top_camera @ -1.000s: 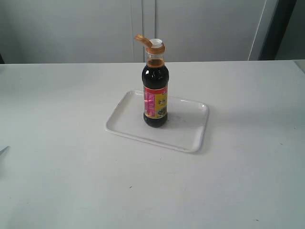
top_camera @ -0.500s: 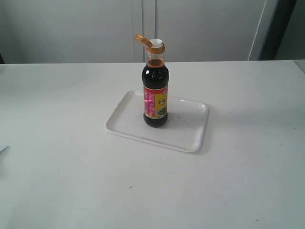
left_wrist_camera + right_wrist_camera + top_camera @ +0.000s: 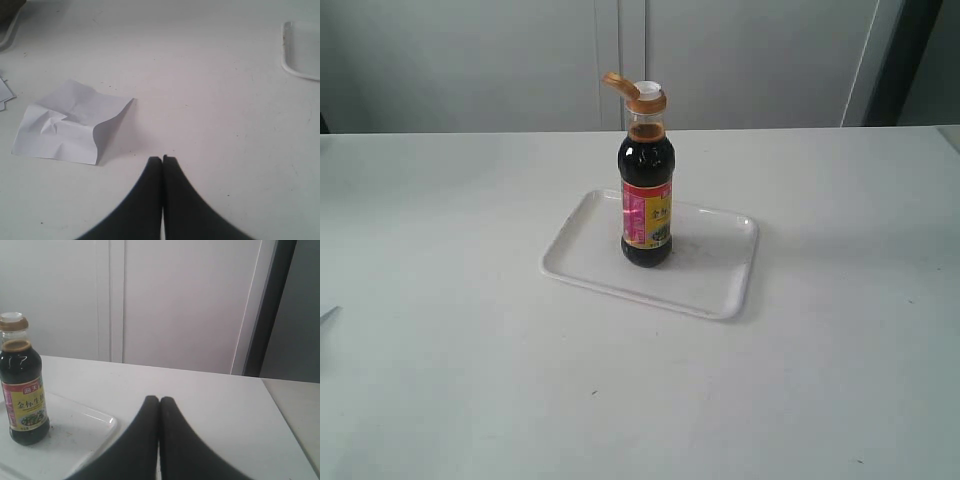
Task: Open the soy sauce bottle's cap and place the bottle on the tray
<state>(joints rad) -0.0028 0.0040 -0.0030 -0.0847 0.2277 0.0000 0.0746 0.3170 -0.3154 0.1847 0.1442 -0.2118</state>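
- The table [image 3: 450, 360] is a wide white surface; on every side of the tray it lies bare in the exterior view, but for a corner of the crumpled paper at the left edge.
- The tray [image 3: 590, 250] lies flat near the table's middle, its low rim showing all round and its long sides running at a slant.
- The crumpled paper [image 3: 70, 122] lies on the table well apart from the tray, whose corner only just shows at the edge of the left wrist view.
- The soy sauce bottle [image 3: 646, 190] stands upright on the tray, about midway between the tray's far long rim and its near one, with bare tray floor on both sides.
- The left gripper [image 3: 162, 159] hangs over bare table, well apart from the tray, its fingers pressed together and empty.
- The right gripper [image 3: 159, 400] is also pressed together and empty, off to the side of the tray and clear of the bottle.
- The cap [image 3: 615, 82] is flipped open, tilted back on its hinge beside the white spout [image 3: 650, 88], above the tray.
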